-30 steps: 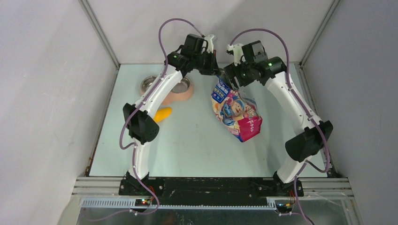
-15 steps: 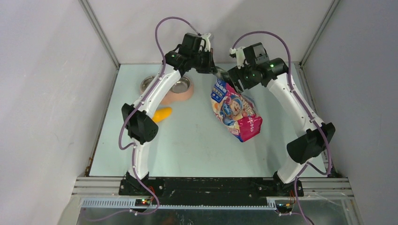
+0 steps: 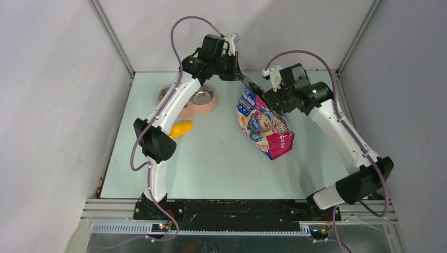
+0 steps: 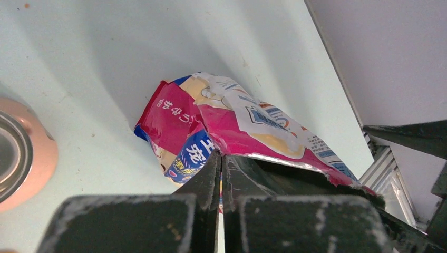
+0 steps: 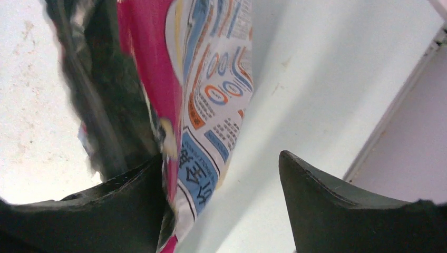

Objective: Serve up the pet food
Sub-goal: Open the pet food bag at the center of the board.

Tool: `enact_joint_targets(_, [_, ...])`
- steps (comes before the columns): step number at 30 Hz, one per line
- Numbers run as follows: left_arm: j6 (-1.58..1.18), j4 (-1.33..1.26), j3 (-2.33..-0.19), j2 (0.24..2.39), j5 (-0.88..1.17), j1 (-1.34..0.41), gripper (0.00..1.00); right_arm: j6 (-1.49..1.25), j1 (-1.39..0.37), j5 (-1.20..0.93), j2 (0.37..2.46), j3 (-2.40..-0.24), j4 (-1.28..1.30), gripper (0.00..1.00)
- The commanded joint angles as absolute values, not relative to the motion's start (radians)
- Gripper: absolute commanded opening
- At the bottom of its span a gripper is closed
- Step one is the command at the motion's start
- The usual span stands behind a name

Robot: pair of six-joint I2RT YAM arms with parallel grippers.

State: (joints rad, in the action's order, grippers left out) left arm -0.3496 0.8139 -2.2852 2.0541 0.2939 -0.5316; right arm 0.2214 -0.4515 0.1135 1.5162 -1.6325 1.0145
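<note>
Lying on the pale table toward its far middle, the cat food bag has its torn top end raised toward the back wall and its pink bottom end resting nearer the arm bases. Silver lining shows at the open mouth. The left gripper is clamped tight on the upper lip of that mouth. In its wrist view the two black fingers meet on the foil edge, and the bag stretches away from them down to the table. The right gripper sits at the bag's right side near the mouth with its jaws spread wide. One finger touches the bag's edge and the other stands apart over bare table, so it grips nothing. Left of the bag are the pink feeder with its steel bowls and, nearer the arm bases, the orange scoop, both apart from the bag
</note>
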Motion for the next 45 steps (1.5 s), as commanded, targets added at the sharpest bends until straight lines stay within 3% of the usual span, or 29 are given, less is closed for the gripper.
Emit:
enact_joint_targets(1, [-0.317,0.750,-2.354,1.964,0.160,-0.470,0.00,0.310,-0.442,0.208,1.392,-1.559,1.173,0.77])
enact_joint_targets(12, [-0.297,0.750,-2.344,1.926,0.148,-0.462,0.00,0.318,-0.413,0.169,1.373,-1.488,1.151,0.77])
enact_joint_targets(14, [-0.293,0.742,-2.334,1.920,0.179,-0.460,0.08,0.315,-0.414,0.127,1.369,-1.509,1.156,0.77])
enact_joint_targets(18, [-0.253,0.719,-2.306,1.894,0.338,-0.463,0.48,0.270,-0.417,0.061,1.389,-1.598,1.136,0.77])
enact_joint_targets(19, [-0.240,0.715,-2.288,1.886,0.358,-0.463,0.65,0.263,-0.417,0.055,1.405,-1.625,1.129,0.77])
enact_joint_targets(21, [-0.201,0.722,-2.273,1.861,0.399,-0.465,0.85,0.250,-0.419,0.045,1.436,-1.668,1.109,0.77])
enact_joint_targets(23, [-0.156,0.736,-2.261,1.825,0.418,-0.467,0.97,0.242,-0.414,0.032,1.467,-1.699,1.078,0.77])
enact_joint_targets(28, [0.067,0.830,-2.251,1.755,0.440,-0.493,1.00,0.229,-0.392,-0.047,1.510,-1.728,1.028,0.76])
enact_joint_targets(32, [0.313,0.891,-2.195,1.680,0.331,-0.566,1.00,0.229,-0.381,-0.087,1.506,-1.732,1.006,0.77])
enact_joint_targets(38, [0.617,0.754,-1.866,1.512,0.186,-0.717,1.00,0.225,-0.376,-0.104,1.533,-1.797,1.042,0.78])
enact_joint_targets(45, [0.777,0.758,-1.833,1.548,0.173,-0.786,1.00,0.221,-0.386,-0.098,1.542,-1.748,1.022,0.78])
